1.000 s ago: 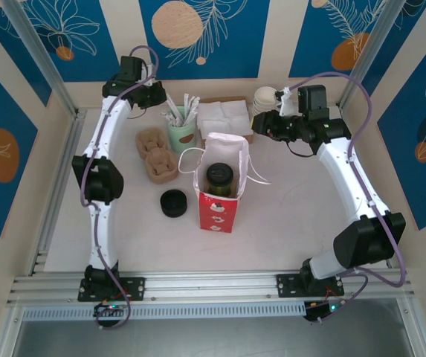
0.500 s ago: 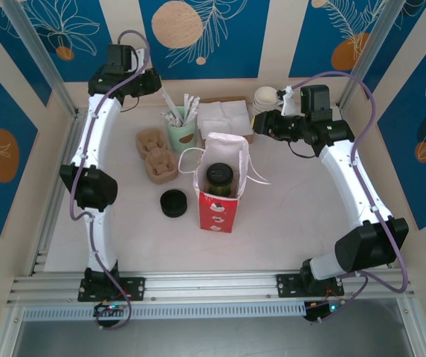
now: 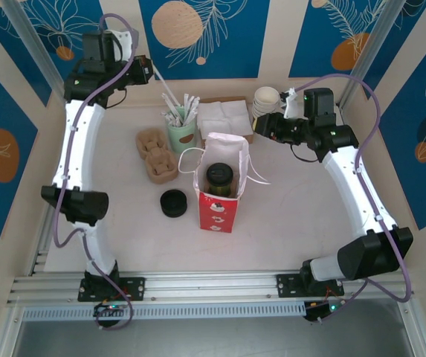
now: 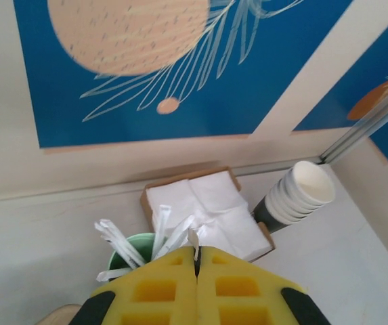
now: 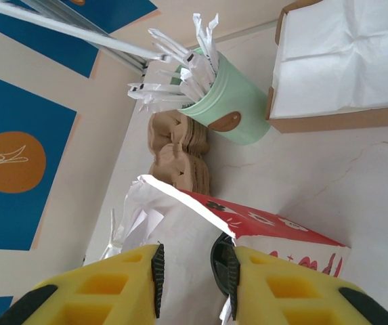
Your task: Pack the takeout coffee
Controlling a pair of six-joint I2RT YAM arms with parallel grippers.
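Pale table [image 3: 287, 223], blue leaf walls [image 3: 231, 44] (coffee [image 3: 219, 175] bagged)

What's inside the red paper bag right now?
The takeout coffee stands inside the red bag, its black lid showing. The bag's walls hide the cup body and the bottom.

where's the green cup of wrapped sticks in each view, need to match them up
Top external: green cup, back centre, left of the napkin box.
Left wrist: bottom left, napkin box behind it.
Right wrist: top centre, napkin box at right.
Shared landmark: the napkin box.
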